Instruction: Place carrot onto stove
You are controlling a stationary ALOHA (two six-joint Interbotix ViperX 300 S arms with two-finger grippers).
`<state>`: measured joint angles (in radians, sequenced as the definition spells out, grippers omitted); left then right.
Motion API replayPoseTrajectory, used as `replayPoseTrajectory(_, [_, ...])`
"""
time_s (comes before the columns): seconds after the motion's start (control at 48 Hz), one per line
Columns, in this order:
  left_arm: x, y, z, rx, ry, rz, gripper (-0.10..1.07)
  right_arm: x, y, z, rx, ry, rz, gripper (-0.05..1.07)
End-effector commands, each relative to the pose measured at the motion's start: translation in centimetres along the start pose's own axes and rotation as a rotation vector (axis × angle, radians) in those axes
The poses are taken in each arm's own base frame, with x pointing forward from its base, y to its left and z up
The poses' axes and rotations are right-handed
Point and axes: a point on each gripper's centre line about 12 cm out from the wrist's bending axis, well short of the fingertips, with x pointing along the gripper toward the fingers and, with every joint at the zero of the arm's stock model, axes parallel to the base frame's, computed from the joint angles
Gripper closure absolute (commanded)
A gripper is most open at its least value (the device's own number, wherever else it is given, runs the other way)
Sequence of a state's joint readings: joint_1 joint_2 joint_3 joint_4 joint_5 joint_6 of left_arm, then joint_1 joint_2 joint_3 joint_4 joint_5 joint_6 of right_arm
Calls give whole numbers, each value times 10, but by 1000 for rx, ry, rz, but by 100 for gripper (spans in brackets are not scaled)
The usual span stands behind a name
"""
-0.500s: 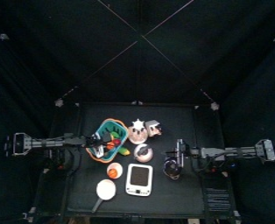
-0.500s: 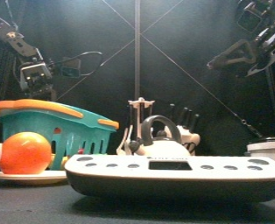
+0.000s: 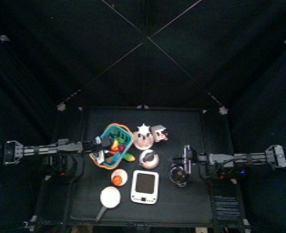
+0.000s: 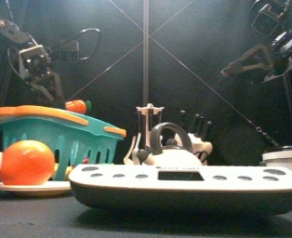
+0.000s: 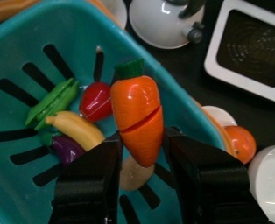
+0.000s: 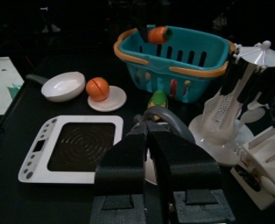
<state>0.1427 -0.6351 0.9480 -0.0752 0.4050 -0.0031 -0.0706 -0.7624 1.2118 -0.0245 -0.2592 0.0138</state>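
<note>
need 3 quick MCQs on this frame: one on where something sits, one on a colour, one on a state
1. Where is the carrot?
A. on the stove
B. over the basket, between the left pincer's fingers
C. on the round white plate

2. What colour is the basket?
A. teal
B. red
C. white

3. What is the state of the stove?
A. carrot lying on it
B. tipped on its side
C. flat on the table with nothing on top

Answers:
1 B: the left wrist view shows the carrot gripped by the left pincer above the basket's inside.
2 A: its slotted walls are teal in the left wrist view, with an orange rim in the front view.
3 C: the top view shows its white face bare, in front of the basket.
</note>
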Motion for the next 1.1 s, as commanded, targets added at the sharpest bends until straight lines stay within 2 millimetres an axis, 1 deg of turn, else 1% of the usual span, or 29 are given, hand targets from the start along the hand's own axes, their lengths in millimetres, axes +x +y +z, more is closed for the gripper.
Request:
replayPoseTrajectory(0.0, [-4, -18, 22, 42, -104, -55, 46, 1, -1, 4, 1, -8, -3, 99])
replayPoseTrajectory(0.125, [4, -34, 31, 78, -137, -97, 46, 1, -1, 4, 1, -2, -3, 99])
replayPoseTrajectory(0.208, [13, -41, 37, 96, -124, -110, 46, 1, -1, 3, 1, 3, -5, 99])
replayPoseTrajectory(0.479, [51, -63, 59, 184, -57, -133, 46, 1, -3, -1, 4, 32, -14, 99])
replayPoseTrajectory(0.625, [81, -74, 69, 219, -12, -140, 45, 1, -4, -3, 8, 52, -17, 99])
replayPoseTrajectory(0.729, [101, -83, 71, 267, 53, -146, 43, 0, -4, -6, 11, 71, -17, 99])
replayPoseTrajectory(0.854, [121, -86, 71, 332, 135, -143, 39, 0, -4, -10, 13, 98, -18, 99])
replayPoseTrajectory(0.958, [135, -92, 73, 389, 167, -153, 35, 0, -4, -13, 14, 114, -18, 99])
replayPoseTrajectory(1.083, [146, -98, 78, 430, 162, -169, 33, -1, -4, -15, 19, 126, -19, 99])
